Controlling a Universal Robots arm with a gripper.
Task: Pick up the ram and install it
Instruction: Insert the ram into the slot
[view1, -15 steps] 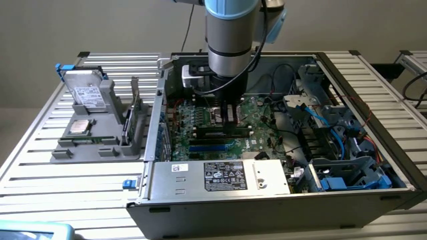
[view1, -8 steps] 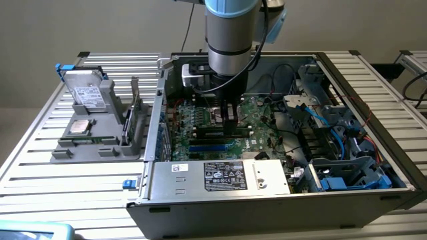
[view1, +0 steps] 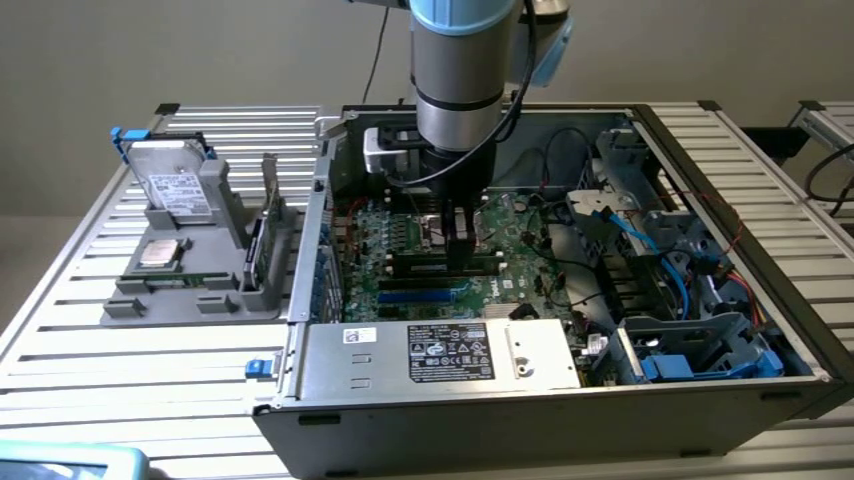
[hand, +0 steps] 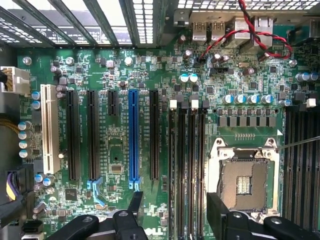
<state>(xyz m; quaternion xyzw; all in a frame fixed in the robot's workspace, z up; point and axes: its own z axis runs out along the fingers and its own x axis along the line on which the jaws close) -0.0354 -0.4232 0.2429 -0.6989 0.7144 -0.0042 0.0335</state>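
Note:
My gripper (view1: 461, 250) hangs inside the open computer case, low over the green motherboard (hand: 125, 165). It is open, and its two black fingers (hand: 135, 205) stand wide apart with nothing held between them. They straddle the long black memory slots (hand: 187, 160) beside the CPU socket (hand: 245, 175). Seen from above, no stick sits in these slots. A narrow green strip with pale marks, which looks like the ram (view1: 184, 282), lies in the grey holder (view1: 127, 305) at the exterior view's left, far from the gripper.
The holder also carries a silver drive (view1: 174, 185), a square chip (view1: 160, 252) and an upright card (view1: 271, 225). Inside the case are blue and black cables (view1: 667, 250), a drive cage (view1: 707, 350) and the power supply (view1: 441, 350). Red-black wires (hand: 250, 35) run near the rear ports.

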